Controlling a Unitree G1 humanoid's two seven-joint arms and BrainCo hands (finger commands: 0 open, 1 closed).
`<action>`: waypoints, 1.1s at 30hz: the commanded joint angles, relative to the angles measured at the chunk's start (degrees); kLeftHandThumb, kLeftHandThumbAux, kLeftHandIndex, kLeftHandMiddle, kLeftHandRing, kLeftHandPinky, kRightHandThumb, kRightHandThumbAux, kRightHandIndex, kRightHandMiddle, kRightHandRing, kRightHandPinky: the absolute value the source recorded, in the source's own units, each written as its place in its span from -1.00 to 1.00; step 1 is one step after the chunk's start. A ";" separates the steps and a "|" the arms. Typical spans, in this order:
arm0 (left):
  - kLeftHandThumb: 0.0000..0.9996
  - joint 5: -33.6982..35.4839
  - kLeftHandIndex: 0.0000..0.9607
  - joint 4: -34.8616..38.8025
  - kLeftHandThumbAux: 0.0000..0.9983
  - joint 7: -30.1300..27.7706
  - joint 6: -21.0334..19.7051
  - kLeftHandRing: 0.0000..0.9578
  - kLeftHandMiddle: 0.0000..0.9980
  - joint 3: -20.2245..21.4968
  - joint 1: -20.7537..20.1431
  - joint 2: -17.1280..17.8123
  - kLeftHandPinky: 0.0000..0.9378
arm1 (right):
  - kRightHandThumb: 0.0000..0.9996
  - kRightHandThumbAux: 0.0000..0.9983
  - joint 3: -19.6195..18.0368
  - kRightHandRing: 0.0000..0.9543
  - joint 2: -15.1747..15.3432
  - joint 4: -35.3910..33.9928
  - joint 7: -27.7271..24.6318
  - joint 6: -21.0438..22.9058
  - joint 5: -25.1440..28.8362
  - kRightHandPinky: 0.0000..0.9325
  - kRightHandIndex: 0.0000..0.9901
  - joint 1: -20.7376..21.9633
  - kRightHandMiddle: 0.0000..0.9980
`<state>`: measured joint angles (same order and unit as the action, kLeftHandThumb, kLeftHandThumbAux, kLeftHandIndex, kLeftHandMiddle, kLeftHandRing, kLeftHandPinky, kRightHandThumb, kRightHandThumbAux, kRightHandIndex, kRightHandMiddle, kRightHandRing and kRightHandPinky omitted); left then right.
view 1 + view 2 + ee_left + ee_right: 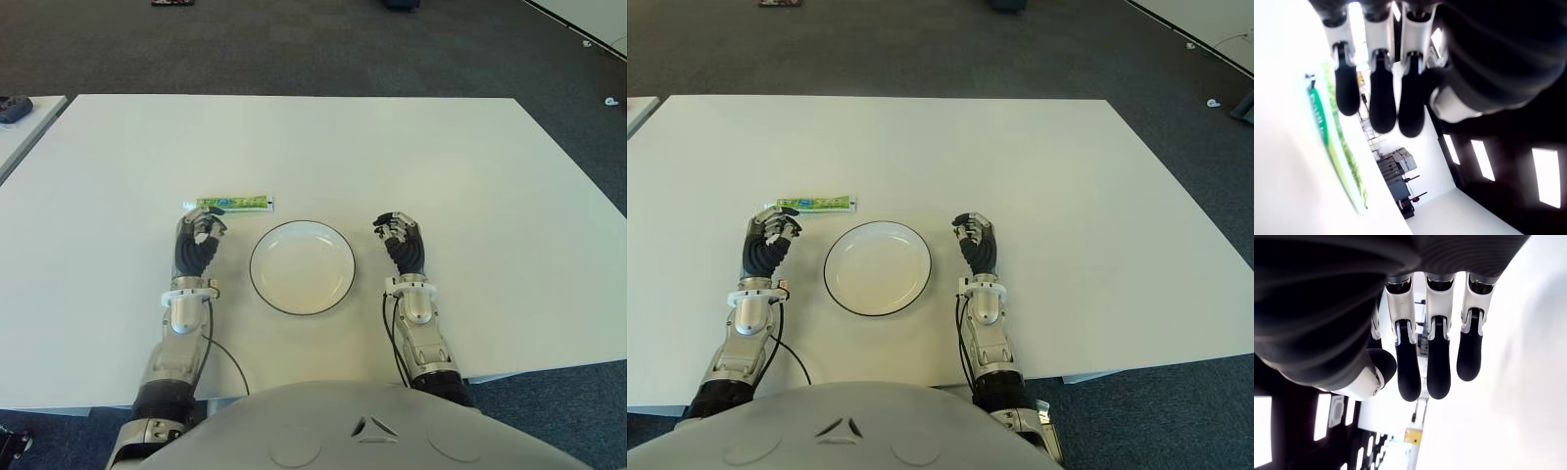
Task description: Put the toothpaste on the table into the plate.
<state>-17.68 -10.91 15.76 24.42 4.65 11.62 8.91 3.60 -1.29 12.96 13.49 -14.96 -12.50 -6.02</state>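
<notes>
One broad white table (441, 166) takes up most of what I can see, with dark carpet round it. Near its front edge sits the round white plate (302, 267) with a thin dark rim, nothing in it. The right hand (400, 238) shows just to the plate's right, fingers loosely curled and holding nothing. The left hand (199, 238) shows on the plate's left, fingers likewise relaxed and bent, nothing in its hold. Smallest is the toothpaste (233, 204), a green and white tube lying flat on the table just beyond the left hand's fingertips, its long axis running side to side across the hand's reach. I judge the left hand much the nearer, so the pick falls to it, a short reach forward. There is printing on the tube, but I cannot read any brand
</notes>
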 commanded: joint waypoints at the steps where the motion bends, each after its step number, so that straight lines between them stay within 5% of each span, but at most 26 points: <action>1: 0.41 -4.78 -0.11 7.74 0.44 0.20 -5.26 0.26 0.20 1.40 1.51 2.57 0.08 | 0.41 0.46 0.50 -0.03 -0.59 -1.16 -0.50 1.20 0.28 -0.05 -0.14 -0.52 -0.05; 13: 0.41 -17.13 -0.11 17.66 0.42 0.83 -15.84 0.06 0.05 2.01 1.12 7.01 -0.03 | 0.41 0.46 1.00 -0.04 -1.28 -2.13 -0.11 2.84 -0.32 -0.05 -0.14 -0.55 -0.05; 25: 0.42 -27.77 -0.13 10.90 0.38 4.98 -18.16 -0.23 -0.24 0.36 -6.21 16.14 -0.18 | 0.41 0.46 1.19 -0.04 -2.19 -2.09 0.84 3.72 -0.46 -0.04 -0.14 -0.43 -0.05; 29: 0.36 -30.24 -0.50 8.29 -0.07 7.64 -17.64 -0.40 -0.42 -0.87 -7.99 18.59 -0.33 | 0.41 0.46 1.05 -0.06 -2.21 -1.81 1.00 3.86 -0.25 -0.05 -0.14 -0.29 -0.06; 33: 0.34 -32.08 -0.66 6.86 -0.20 8.57 -18.01 -0.54 -0.58 -2.16 -9.37 20.54 -0.45 | 0.41 0.46 0.99 -0.06 -2.18 -1.53 1.21 3.76 -0.22 -0.04 -0.14 -0.18 -0.06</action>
<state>-47.93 -2.48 23.60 6.47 3.95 3.28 28.21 4.79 -2.95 10.88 14.49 -11.96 -13.02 -6.47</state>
